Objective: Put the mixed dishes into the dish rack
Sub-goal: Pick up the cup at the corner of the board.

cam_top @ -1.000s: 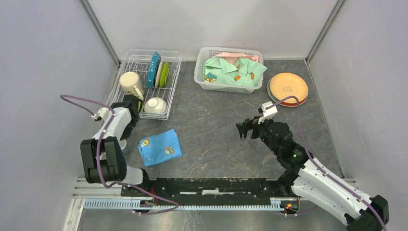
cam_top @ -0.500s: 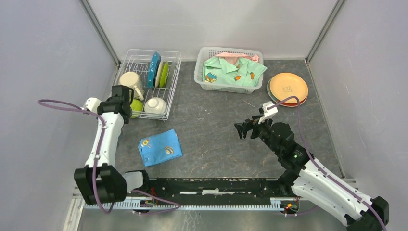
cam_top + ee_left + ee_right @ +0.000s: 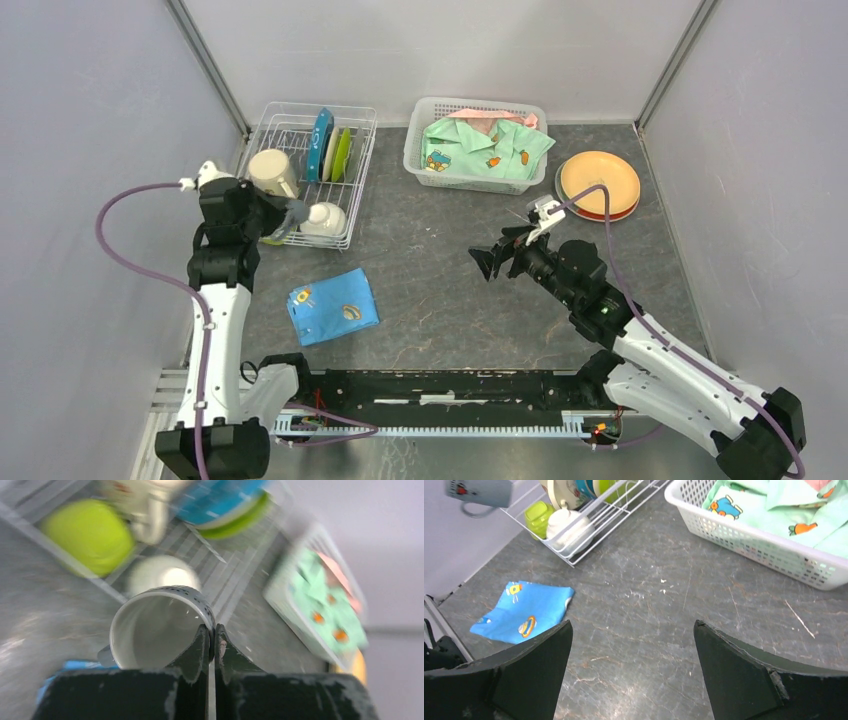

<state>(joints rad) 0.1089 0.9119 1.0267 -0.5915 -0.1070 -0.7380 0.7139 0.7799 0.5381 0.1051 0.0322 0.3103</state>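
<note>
My left gripper [image 3: 278, 222] is shut on the rim of a small grey-white cup [image 3: 155, 630], one finger inside it and one outside, and holds it in the air over the near end of the dish rack [image 3: 357, 172]. From the right wrist view the cup [image 3: 479, 492] hangs with its handle down. The rack holds a beige mug [image 3: 272, 172], a blue plate [image 3: 320, 143], a lime-green plate [image 3: 343, 152], a white bowl [image 3: 327, 220] and a lime-green cup [image 3: 537, 514]. An orange plate [image 3: 598, 178] lies on a red one at the right. My right gripper [image 3: 490, 262] stands open over bare table.
A white latticed basket [image 3: 440, 170] with green clothing stands at the back centre. A folded blue cloth [image 3: 332, 306] lies on the table in front of the rack. Grey walls close in the left, back and right sides.
My left gripper shut on the cup by the rack's near left corner and rose with it above the rack's near end. My right gripper shifted slightly left, still open.
</note>
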